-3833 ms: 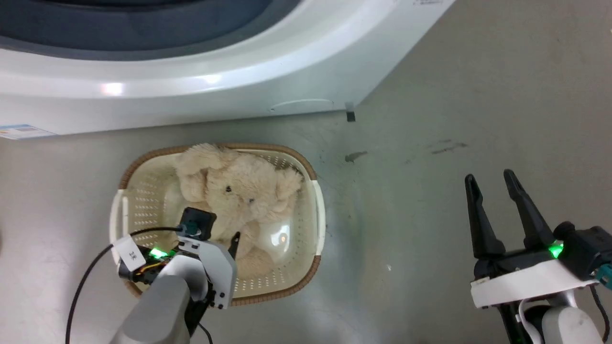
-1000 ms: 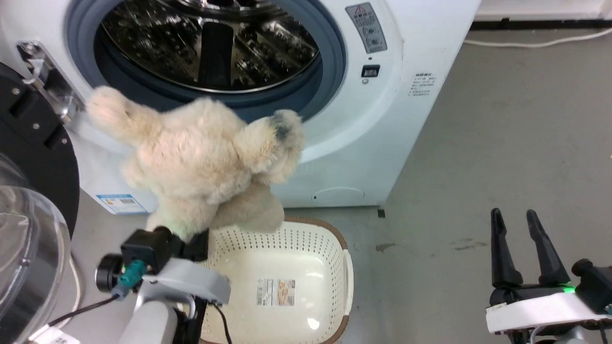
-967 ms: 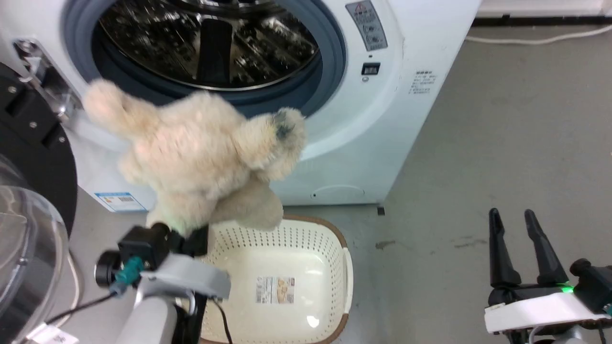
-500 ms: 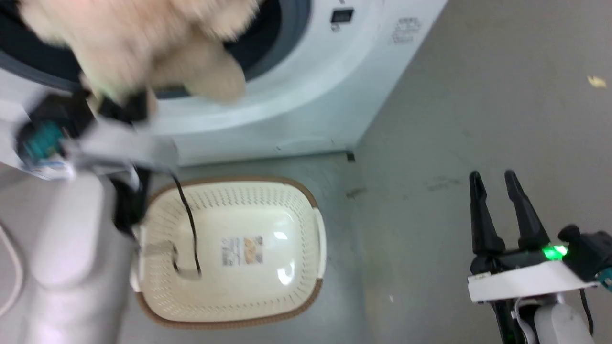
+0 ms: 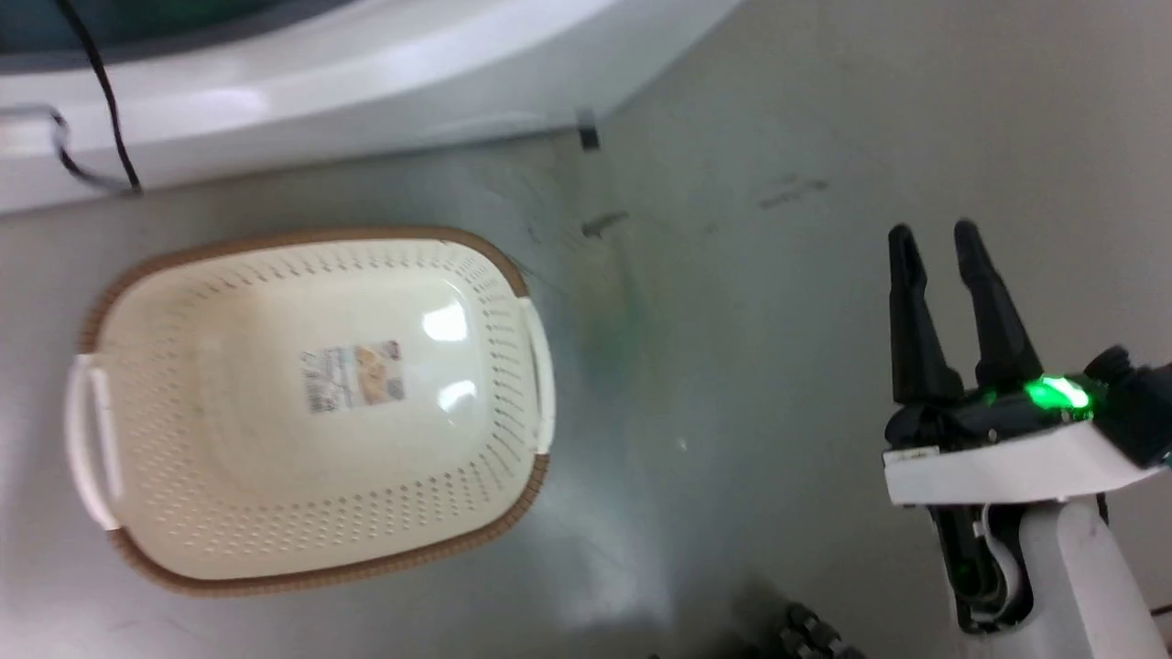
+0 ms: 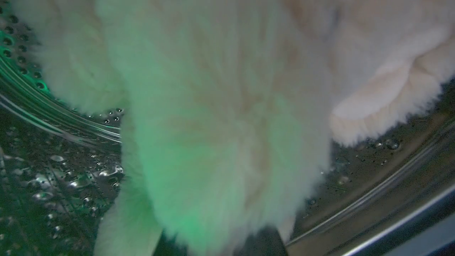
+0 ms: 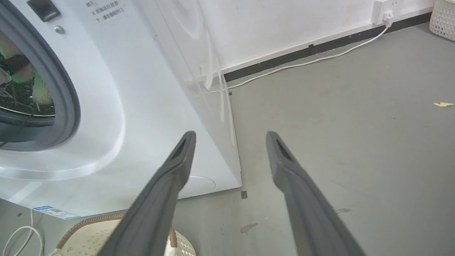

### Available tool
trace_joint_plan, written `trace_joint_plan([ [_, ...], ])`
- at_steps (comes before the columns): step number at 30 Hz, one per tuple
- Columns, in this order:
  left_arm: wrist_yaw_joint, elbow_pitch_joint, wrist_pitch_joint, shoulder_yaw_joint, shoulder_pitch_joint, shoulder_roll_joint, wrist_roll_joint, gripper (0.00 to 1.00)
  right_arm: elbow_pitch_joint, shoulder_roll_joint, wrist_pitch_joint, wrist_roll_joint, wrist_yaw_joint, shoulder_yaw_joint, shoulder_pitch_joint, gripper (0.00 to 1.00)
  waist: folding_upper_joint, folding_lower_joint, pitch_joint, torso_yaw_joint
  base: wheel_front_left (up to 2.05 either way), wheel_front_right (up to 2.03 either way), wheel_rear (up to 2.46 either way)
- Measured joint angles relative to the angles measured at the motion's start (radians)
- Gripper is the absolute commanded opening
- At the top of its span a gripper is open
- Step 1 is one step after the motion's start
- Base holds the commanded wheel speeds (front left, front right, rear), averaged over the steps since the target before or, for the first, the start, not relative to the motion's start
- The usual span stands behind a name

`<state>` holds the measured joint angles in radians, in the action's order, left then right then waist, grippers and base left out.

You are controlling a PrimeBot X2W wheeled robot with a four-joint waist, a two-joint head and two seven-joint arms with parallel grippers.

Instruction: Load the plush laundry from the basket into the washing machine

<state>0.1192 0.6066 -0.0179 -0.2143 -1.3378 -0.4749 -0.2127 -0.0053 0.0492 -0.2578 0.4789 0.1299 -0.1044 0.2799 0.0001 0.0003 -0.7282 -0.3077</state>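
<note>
The plush laundry (image 6: pixel 220 124), fluffy cream fur lit green, hangs close before the left wrist camera, inside the washing machine's steel drum (image 6: pixel 53 170). My left gripper is buried in the fur and appears shut on it; a dark bit of one of its fingers (image 6: pixel 265 243) shows at the bottom edge. Fur (image 7: pixel 41 93) also shows through the grey door seal (image 7: pixel 67 96). The basket (image 5: pixel 229 513) stands empty on the floor before the washing machine (image 5: pixel 366 55), label (image 5: pixel 352 375) on its bottom. My right gripper (image 5: pixel 932 232) (image 7: pixel 231 135) is open over the floor, right of the basket.
A black cable (image 5: pixel 101 91) hangs across the washer's front at the upper left. A white cord (image 7: pixel 302 64) runs along the baseboard behind the washer. A yellow scrap (image 7: pixel 442 104) lies on the grey floor at the right. Part of my base (image 5: pixel 810 636) shows at the bottom.
My left arm lifted the plush out of the basket and carried it into the drum. The head camera has tilted down. The right gripper stayed open and barely moved.
</note>
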Motion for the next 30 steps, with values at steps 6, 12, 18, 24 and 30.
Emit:
trace_joint_plan([
  [6,0.007,0.213,-0.029,-0.029,-0.138,-0.04,0.022,0.0,-0.023,0.0,0.0,0.022,0.0,-0.011,0.037,1.0,0.0,0.0,-0.067,-0.045,0.0,0.0,0.0],
  [12,0.007,0.34,-0.019,-0.085,-0.183,-0.033,0.035,0.0,-0.029,0.0,0.0,0.022,0.0,-0.013,0.037,1.0,0.0,-0.0002,-0.084,-0.047,0.0,0.0,0.0],
  [18,0.007,0.417,0.062,-0.116,-0.198,-0.013,0.026,1.0,-0.027,0.0,0.0,0.001,0.0,-0.002,0.037,1.0,0.0,-0.0002,-0.065,-0.029,0.0,0.0,0.0],
  [24,0.007,0.467,0.166,-0.146,-0.187,0.023,0.011,1.0,-0.012,0.0,0.0,-0.037,0.0,0.014,0.035,1.0,0.0,-0.0002,-0.008,-0.003,0.0,0.0,0.0],
  [30,0.007,0.481,0.252,-0.2,-0.082,0.07,-0.017,1.0,0.006,0.0,0.0,-0.084,0.0,0.044,0.012,1.0,0.0,-0.0004,0.093,0.033,0.0,0.0,0.0],
])
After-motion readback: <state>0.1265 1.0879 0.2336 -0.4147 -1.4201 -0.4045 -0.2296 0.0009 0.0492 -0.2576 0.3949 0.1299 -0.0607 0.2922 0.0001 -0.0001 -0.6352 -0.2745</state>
